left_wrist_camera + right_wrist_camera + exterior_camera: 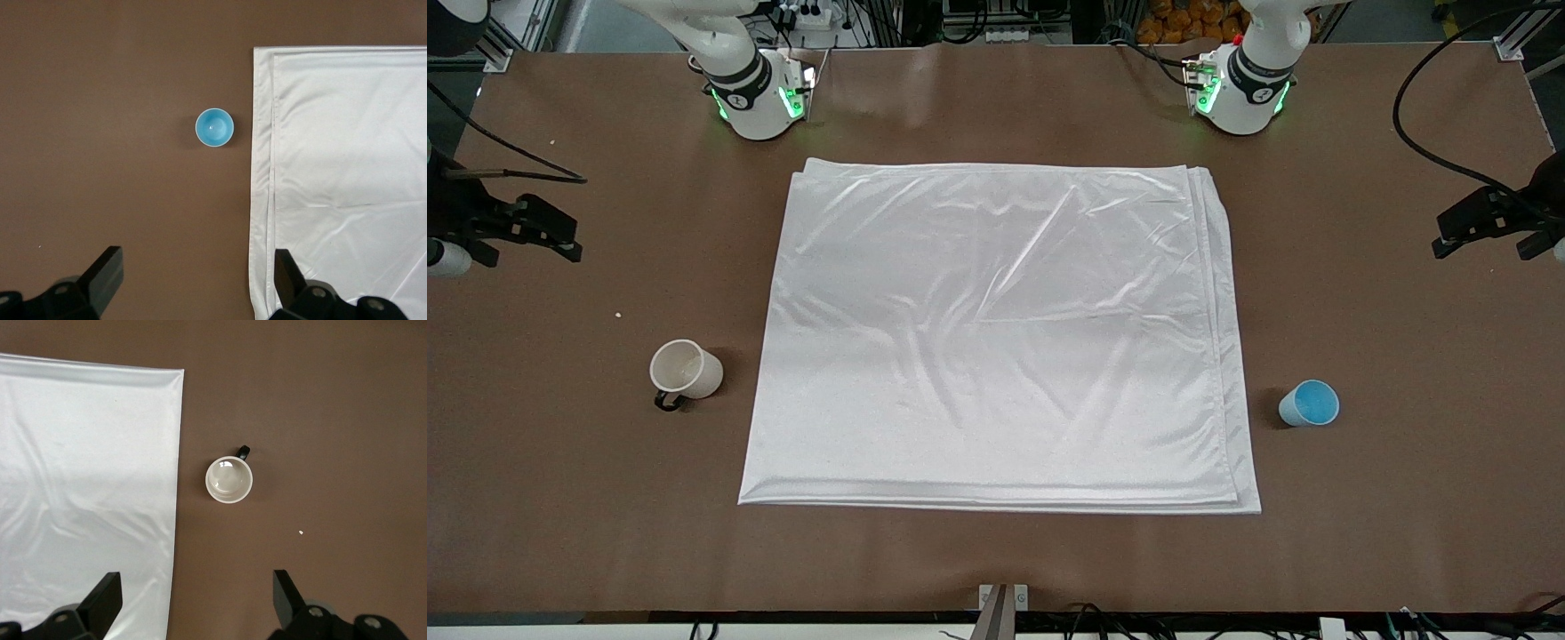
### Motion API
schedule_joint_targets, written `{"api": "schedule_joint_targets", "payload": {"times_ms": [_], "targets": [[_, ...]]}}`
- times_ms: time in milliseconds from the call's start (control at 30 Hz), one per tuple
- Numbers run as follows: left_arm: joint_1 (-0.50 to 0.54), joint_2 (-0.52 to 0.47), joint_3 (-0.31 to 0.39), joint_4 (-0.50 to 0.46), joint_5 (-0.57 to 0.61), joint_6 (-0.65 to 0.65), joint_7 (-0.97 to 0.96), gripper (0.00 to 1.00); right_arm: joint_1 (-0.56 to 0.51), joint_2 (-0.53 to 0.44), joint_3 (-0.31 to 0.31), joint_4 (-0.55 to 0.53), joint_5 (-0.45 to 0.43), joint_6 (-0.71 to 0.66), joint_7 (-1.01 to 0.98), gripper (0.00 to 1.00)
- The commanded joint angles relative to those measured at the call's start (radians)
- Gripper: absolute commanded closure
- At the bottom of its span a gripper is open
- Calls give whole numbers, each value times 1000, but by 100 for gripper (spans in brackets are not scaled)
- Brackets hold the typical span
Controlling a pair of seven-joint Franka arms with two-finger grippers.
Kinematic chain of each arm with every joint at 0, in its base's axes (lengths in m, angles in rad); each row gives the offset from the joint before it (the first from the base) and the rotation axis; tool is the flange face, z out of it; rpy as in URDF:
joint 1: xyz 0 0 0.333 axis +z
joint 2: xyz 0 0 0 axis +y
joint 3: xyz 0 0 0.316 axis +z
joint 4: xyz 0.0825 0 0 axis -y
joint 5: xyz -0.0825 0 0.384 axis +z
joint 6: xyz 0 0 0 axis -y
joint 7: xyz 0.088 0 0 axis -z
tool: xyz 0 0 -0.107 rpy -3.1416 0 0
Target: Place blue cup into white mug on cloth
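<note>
The white cloth (996, 338) lies flat in the middle of the brown table. The blue cup (1310, 404) stands upright on the bare table beside the cloth, toward the left arm's end. The white mug (685, 370) stands on the bare table beside the cloth, toward the right arm's end, its black handle pointing at the front camera. My left gripper (197, 259) is open and empty, high over the cloth's edge (263, 200), apart from the cup (214, 127). My right gripper (195, 580) is open and empty, high over the table beside the cloth (80, 487), apart from the mug (229, 479). Both grippers show in the front view.
The two arm bases (760, 98) (1240, 89) stand along the table's farther edge. My black grippers are at both ends of the table. A small metal bracket (1003, 603) is at the near edge. A white crumb (301, 533) lies near the mug.
</note>
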Motion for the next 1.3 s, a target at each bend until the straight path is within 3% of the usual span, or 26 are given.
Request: {"api": "schedule_joint_targets", "payload": {"times_ms": [0, 833, 1267], "targets": [[5, -14, -4, -12, -13, 5, 5, 0, 4, -1, -12, 2, 14, 4, 0, 0], [14, 71, -2, -44, 13, 54, -5, 0, 1, -1, -17, -4, 14, 5, 0, 0], [40, 112, -1, -257, 80, 391, -1, 0, -25, 100, -17, 5, 13, 80, -6, 0]]}}
